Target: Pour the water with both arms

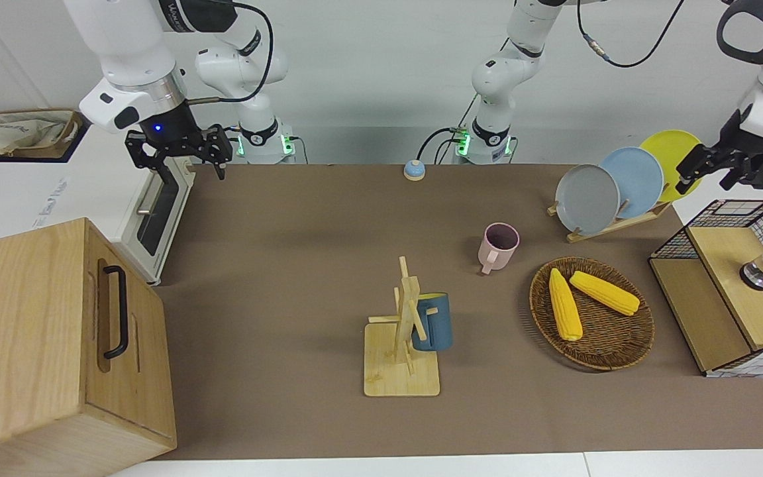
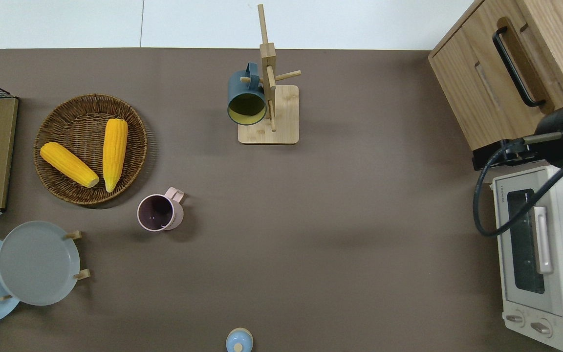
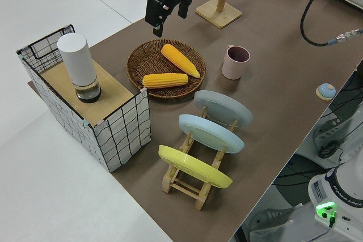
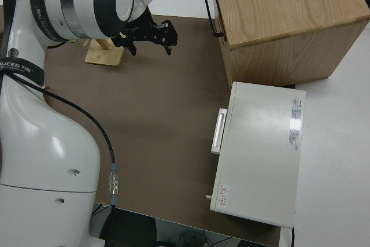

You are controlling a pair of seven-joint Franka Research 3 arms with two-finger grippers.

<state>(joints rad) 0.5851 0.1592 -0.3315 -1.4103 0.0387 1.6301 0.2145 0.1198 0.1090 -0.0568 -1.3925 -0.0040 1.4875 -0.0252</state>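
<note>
Surface: brown mat [image 1: 302, 265] on a white table.
Room: pale floor.
Left gripper [image 1: 705, 167]: raised at the table's end, fingers spread, empty.
Right gripper [image 1: 179, 151]: raised above the toaster oven [image 1: 156, 212], fingers spread, empty.

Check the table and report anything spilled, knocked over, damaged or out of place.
Nothing stands out. The pink mug stands upright on the mat, the blue mug hangs on the wooden mug rack, both corn cobs lie in the wicker basket, and the plates sit in their rack. No spill shows.
</note>
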